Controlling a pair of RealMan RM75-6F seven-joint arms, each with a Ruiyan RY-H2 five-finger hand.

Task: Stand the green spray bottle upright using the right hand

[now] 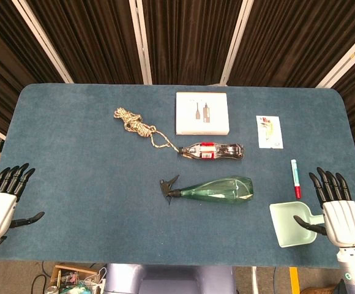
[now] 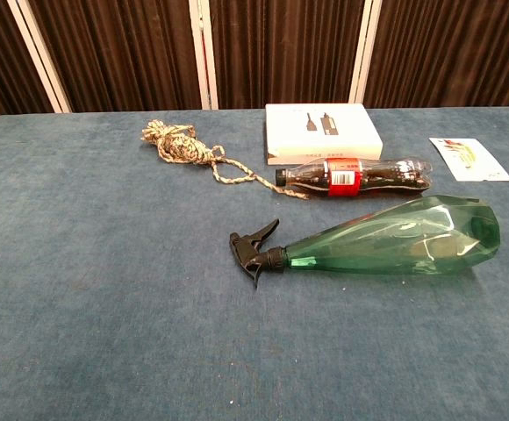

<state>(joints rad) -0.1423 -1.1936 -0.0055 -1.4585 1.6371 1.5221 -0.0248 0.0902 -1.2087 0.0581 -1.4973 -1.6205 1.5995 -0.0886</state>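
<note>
Green spray bottle (image 1: pixel 217 188) lies on its side just below the centre of the head view, black trigger head pointing toward the frame's left, wide base toward the right. Nothing of the job is done yet, as I judge it: the bottle is flat and untouched, so reaching, gripping and tipping it onto its base all remain. My right hand (image 1: pixel 338 211) sits at the lower right edge, fingers spread and holding nothing, well apart from the bottle. My left hand (image 1: pixel 3 202) rests at the lower left, likewise spread and empty. Just beside my right hand is a pale green scoop (image 1: pixel 286 223) with nothing in it. Above the spray bottle lies a cola bottle (image 1: pixel 213 150), capped, holding a little dark liquid, on the blue worktop (image 1: pixel 73 184).
</note>
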